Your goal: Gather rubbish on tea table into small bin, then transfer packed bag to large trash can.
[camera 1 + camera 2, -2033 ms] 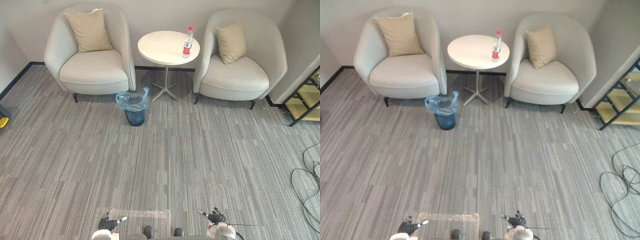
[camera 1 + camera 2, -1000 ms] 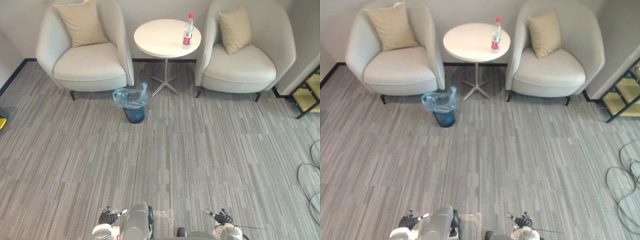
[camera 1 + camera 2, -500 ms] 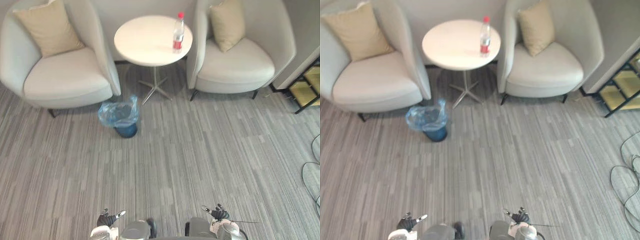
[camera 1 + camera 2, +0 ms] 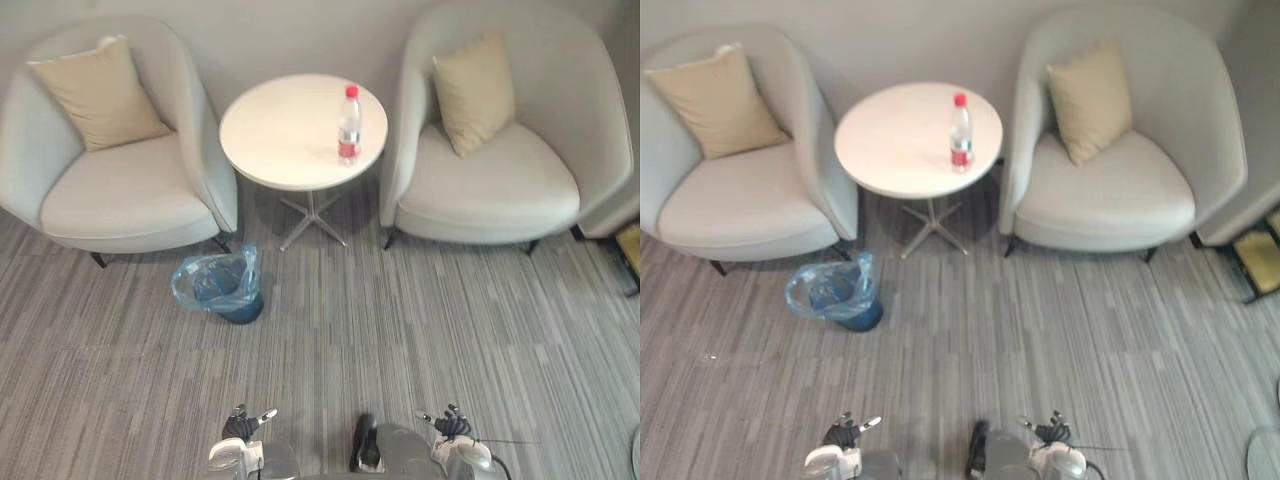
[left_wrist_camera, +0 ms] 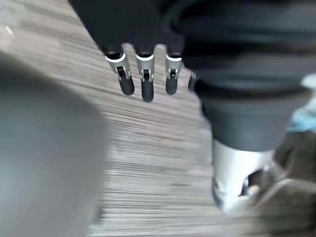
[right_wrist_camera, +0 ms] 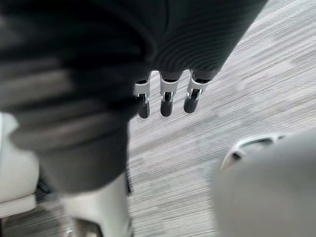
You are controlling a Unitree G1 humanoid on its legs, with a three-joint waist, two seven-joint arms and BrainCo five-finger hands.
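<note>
Well ahead of the left robot hand, which hangs low over the grey carpet with fingers straight and empty, a small bin lined with a blue bag stands on the floor. Farther ahead, between both hands, a red-capped plastic water bottle stands upright on the round white worktop. The right robot hand hangs likewise, fingers relaxed, holding nothing.

Red-capped bottle stands upright on tea table; blue-lined small bin nearby.
</note>
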